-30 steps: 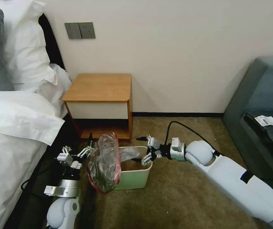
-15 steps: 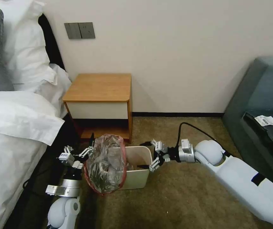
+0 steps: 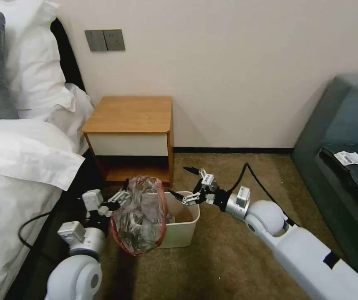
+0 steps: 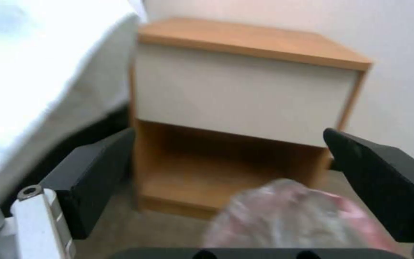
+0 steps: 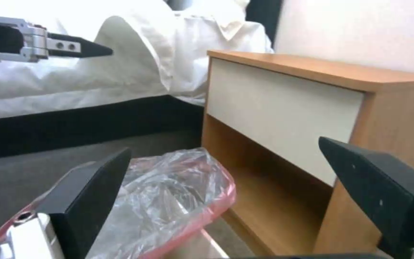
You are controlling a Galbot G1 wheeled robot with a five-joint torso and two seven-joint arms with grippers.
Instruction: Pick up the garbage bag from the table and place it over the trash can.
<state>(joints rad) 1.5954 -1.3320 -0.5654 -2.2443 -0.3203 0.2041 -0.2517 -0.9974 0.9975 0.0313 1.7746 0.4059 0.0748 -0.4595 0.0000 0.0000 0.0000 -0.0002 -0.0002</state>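
The garbage bag point(image 3: 139, 218), crinkled grey plastic with a red rim, hangs over the left end of the cream trash can point(image 3: 183, 229) on the carpet. The can's right half stays uncovered. My left gripper point(image 3: 118, 199) sits against the bag's left side. In the left wrist view this gripper point(image 4: 228, 135) is open, with the bag point(image 4: 293, 219) low between its fingers and untouched. My right gripper point(image 3: 185, 184) hovers open above the can's back right rim. In the right wrist view it point(image 5: 225, 147) faces the bag point(image 5: 169, 194). The table point(image 3: 131, 125) stands just behind, its top bare.
A bed with white linen point(image 3: 20, 166) runs close along the left arm, and a dark cable point(image 3: 28, 229) loops out from the arm there. A grey-blue sofa point(image 3: 346, 137) stands at the right. Open carpet point(image 3: 212, 266) lies in front of the can.
The right gripper drew back to the right, then rose and turned toward the table. The bag's mouth spread wider over the can's left end. The left arm shifted a little.
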